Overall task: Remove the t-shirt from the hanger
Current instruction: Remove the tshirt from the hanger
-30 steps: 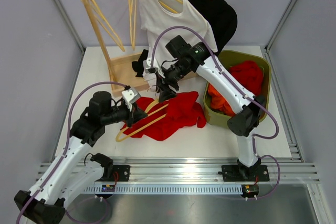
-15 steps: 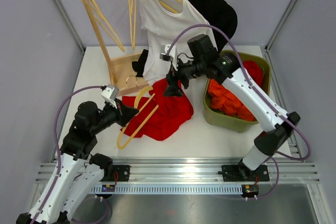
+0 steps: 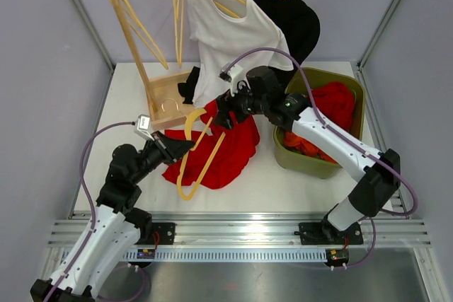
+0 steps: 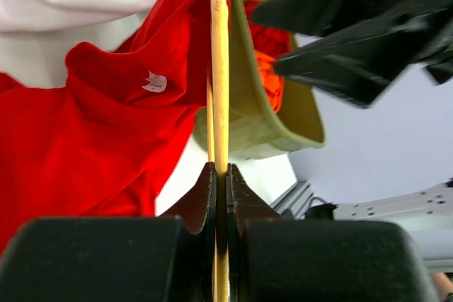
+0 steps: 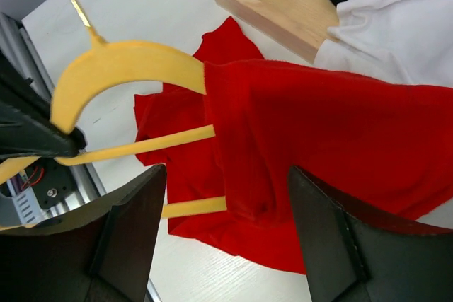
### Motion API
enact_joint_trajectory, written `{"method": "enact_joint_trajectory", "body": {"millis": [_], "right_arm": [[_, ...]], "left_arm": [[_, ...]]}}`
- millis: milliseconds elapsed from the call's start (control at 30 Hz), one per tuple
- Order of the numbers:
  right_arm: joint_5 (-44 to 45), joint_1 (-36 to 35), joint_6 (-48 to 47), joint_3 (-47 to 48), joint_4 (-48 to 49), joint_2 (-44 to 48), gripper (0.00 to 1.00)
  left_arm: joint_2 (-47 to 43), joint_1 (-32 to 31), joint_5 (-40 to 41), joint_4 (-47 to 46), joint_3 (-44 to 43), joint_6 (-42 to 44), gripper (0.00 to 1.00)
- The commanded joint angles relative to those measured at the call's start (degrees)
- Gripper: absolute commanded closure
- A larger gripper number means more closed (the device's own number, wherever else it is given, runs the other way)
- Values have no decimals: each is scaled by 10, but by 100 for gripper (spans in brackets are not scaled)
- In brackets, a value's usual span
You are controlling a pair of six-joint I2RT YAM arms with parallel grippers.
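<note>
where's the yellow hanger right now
Top view, left of centre: the yellow hanger is pinched by the left gripper, its far end inside the red t-shirt.

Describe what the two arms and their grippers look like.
Both arms share one build. The left arm and right arm have white link shells with black joints, and a purple cable loops along each. The left gripper and right gripper have black, wedge-shaped fingers.
</note>
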State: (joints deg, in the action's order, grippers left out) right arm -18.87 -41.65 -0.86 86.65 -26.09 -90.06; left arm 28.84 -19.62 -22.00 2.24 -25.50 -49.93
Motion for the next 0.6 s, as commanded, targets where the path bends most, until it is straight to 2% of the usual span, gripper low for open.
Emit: {"method": "enact_joint_trajectory", "body": {"millis": [0, 167, 300, 333, 400, 433, 467, 500, 567], "right_arm": [[56, -19, -11, 28, 29, -25, 25], [84, -25, -38, 52, 11, -53, 30], [88, -25, -49, 64, -2, -63, 48], [94, -25, -49, 64, -1, -63, 61], [98, -25, -49, 67, 2, -61, 77], [100, -25, -51, 67, 2, -55, 90], [101, -25, -55, 67, 2, -53, 96], [104, -25, -57, 67, 2, -50, 100], [124, -25, -66, 69, 7, -40, 100]], "left_arm": [[-14, 3, 11, -104, -1, -44, 100], [-26, 3, 15, -100, 8, -46, 100], [-30, 3, 17, -97, 8, -42, 100], [-30, 3, 18, -96, 10, -42, 100], [-32, 3, 20, -90, 7, -35, 100], [-34, 3, 27, -78, 6, -25, 100], [-34, 4, 28, -73, 5, -19, 100], [-35, 3, 30, -67, 4, -14, 100], [-34, 4, 33, -43, -1, 12, 100]]}}
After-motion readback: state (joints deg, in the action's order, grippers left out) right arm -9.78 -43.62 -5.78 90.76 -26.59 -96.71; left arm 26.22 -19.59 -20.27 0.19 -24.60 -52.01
